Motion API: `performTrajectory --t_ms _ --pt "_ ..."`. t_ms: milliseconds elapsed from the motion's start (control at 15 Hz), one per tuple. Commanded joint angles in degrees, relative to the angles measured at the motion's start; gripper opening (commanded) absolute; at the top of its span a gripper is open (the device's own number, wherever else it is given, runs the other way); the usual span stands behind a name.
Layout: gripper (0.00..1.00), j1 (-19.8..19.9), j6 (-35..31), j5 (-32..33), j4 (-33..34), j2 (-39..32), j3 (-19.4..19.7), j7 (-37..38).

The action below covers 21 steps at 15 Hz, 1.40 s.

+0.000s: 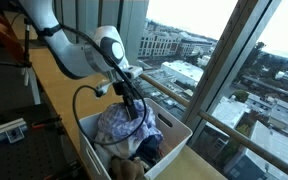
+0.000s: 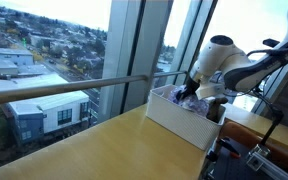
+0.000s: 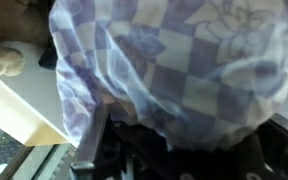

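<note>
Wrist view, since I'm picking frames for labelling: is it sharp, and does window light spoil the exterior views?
Wrist view: the checkered cloth fills the frame, close and blurred. In both exterior views, daylight through the window washes out the sky, backlighting the white bin.
</note>
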<state>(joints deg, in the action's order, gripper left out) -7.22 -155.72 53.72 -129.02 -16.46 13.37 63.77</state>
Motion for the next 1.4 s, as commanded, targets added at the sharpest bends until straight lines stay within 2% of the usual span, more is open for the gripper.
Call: performTrajectory --t_ms 0,133,200,267,333,667,933,1067,1133,1333 --pt "0.00 -0.23 -3.75 3.65 1.56 -6.67 1.31 5.08" --pt "0.00 -0.07 -5.32 4.05 2.61 -10.84 1.22 6.87" --pt "0.25 -0.12 -5.87 3.97 2.88 -12.28 1.21 7.63" --pt "0.26 -0.28 -6.13 3.86 2.86 -13.09 1.24 7.92" --pt "0.31 -0.52 -6.34 3.67 2.47 -13.22 1.11 8.24" --pt "0.66 -3.68 -3.01 3.69 -1.93 -5.55 0.46 8.70" --pt "0.97 -9.39 3.61 3.31 -6.76 4.90 -1.11 8.96" --pt "1.00 -12.27 8.65 2.55 -8.48 10.43 -2.56 8.83" --pt "1.00 -9.67 11.60 3.29 -9.08 13.15 -7.48 9.40" --pt "1.00 -9.79 17.60 1.72 -11.08 19.48 -14.85 10.82"
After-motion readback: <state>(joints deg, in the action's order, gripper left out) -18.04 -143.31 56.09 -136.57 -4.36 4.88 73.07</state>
